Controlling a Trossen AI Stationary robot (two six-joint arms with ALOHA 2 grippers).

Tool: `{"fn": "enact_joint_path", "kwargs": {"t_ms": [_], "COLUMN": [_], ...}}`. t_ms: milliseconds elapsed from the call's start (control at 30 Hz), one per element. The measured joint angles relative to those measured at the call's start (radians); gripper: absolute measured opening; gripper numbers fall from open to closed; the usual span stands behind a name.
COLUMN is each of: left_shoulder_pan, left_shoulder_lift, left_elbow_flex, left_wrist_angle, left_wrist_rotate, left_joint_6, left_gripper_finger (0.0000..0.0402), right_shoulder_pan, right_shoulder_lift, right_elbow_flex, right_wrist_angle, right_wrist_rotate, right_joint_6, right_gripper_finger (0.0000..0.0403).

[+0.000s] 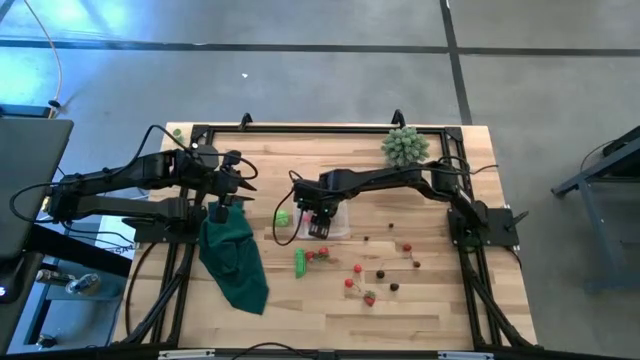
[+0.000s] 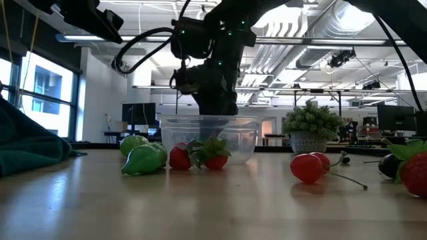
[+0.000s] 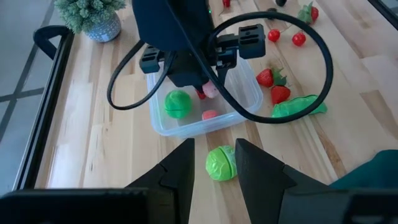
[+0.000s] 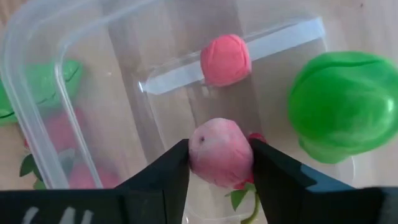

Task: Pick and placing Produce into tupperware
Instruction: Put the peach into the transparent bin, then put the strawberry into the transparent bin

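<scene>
Two pieces already lie in the tub: a pink ball and a green sprout. My right gripper hangs inside the rim with a pink radish pressed between its fingers, just above the floor. The radish looks light, smooth and rounded, probably hard plastic, so I judge it likely to roll once freed; the grip sits across its widest part, which seems the safest place on so slick a shape.

My left gripper waits beside the tub, jaws parted and holding nothing, with a second green sprout on the table well below its fingers. That one is round too, best taken across the middle.

Outside the tub, two strawberries and a green pepper lie near its wall; more red and dark produce is scattered farther off. The strawberries' leafy caps look soft, so I would squeeze the bodies instead.
</scene>
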Motion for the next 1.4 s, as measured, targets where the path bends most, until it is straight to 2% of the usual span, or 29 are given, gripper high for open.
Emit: {"fn": "enact_joint_path", "kwargs": {"t_ms": [367,567,667,900,1067,1200,1300,1400], "left_shoulder_pan": [0.000,0.000,0.000,0.000,0.000,0.000,0.000,0.000], "left_shoulder_lift": [0.000,0.000,0.000,0.000,0.000,0.000,0.000,0.000], "left_elbow_flex": [0.000,0.000,0.000,0.000,0.000,0.000,0.000,0.000], "left_wrist_angle": [0.000,0.000,0.000,0.000,0.000,0.000,0.000,0.000], "left_wrist_rotate": [0.000,0.000,0.000,0.000,0.000,0.000,0.000,0.000], "left_joint_6": [0.000,0.000,0.000,0.000,0.000,0.000,0.000,0.000], "left_gripper_finger": [0.0106,0.0106,0.0106,0.0106,0.0106,0.0106,0.0106,0.0106], "right_shoulder_pan": [-0.006,-0.008,0.001,0.063,0.142,0.226,0.285,0.337], "right_shoulder_lift": [-0.007,-0.105,-0.188,-0.370,-0.459,-0.517,-0.567,-0.612], "right_elbow_flex": [0.000,0.013,0.014,0.015,0.011,-0.049,-0.136,-0.243], "right_wrist_angle": [0.023,0.014,0.013,-0.019,-0.118,-0.141,-0.171,-0.187], "right_wrist_rotate": [-0.019,-0.042,0.023,0.253,0.368,0.443,0.488,0.465], "right_joint_6": [0.003,0.038,0.057,0.138,0.243,0.336,0.492,0.741], "right_gripper_finger": [0.0186,0.0186,0.0186,0.0186,0.0185,0.0185,0.0185,0.0185]}}
